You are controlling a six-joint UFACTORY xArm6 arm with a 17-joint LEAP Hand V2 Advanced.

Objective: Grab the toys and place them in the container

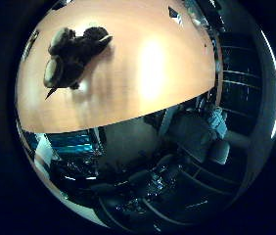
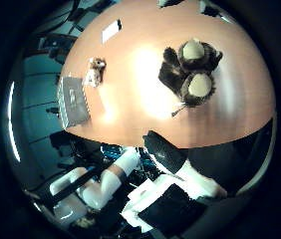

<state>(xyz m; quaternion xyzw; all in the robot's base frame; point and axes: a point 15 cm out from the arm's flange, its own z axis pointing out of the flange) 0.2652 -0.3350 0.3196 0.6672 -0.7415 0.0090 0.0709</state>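
Observation:
A dark brown plush toy [image 2: 188, 74] with two cream patches lies on the orange wooden table [image 2: 230, 109], well away from the palm. A small brown and white toy [image 2: 94, 69] sits further along the table, right beside a grey rectangular container [image 2: 73, 99] at the table's edge. My hand [image 2: 153, 167] hovers high over the near edge of the table. Its white and black fingers [image 2: 163, 149] reach out relaxed, with nothing between them and touching neither toy.
A white card [image 2: 111, 31] lies on the table beyond the small toy. Off the table's near edge are dark chairs and equipment [image 1: 196, 137] on the floor below. A broad stretch of bare tabletop separates the plush toy from the container.

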